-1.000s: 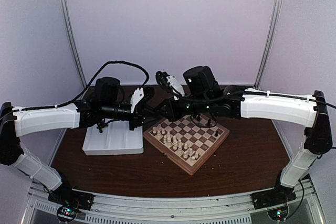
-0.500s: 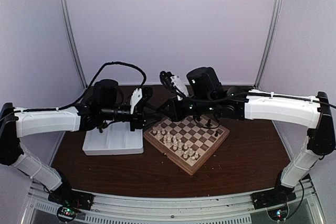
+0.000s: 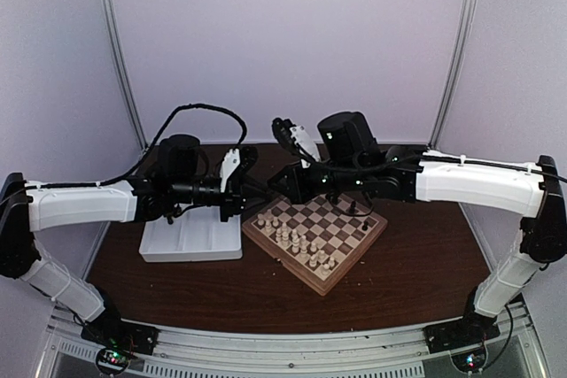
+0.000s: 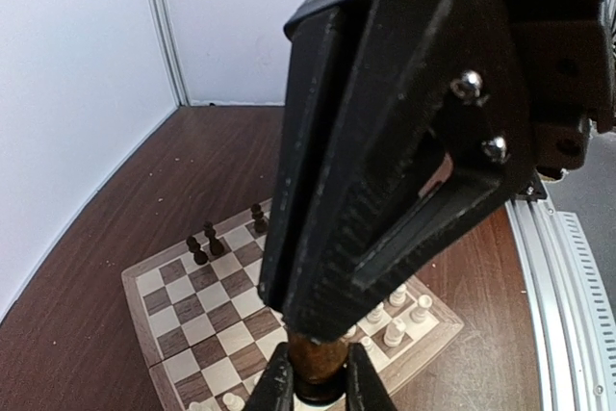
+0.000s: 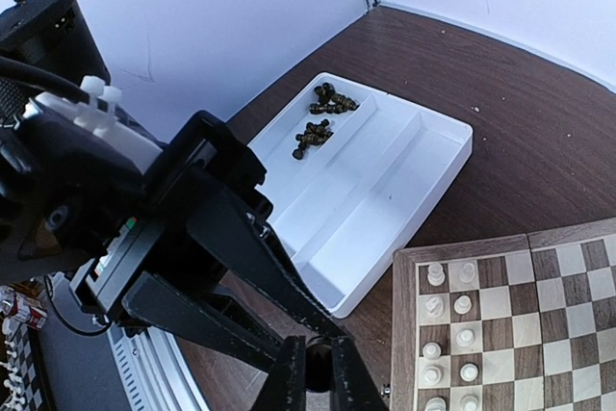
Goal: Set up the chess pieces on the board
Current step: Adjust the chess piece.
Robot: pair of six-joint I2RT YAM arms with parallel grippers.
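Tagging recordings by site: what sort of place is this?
Probably a lab robot cell: white walls close around a brown table, left arm and right arm bolted to a metal rail, chessboard and tray as props.

Plain pale lilac walls [image 3: 283,42] with two metal corner poles [image 3: 120,50] enclose a dark brown wooden table [image 3: 416,272].
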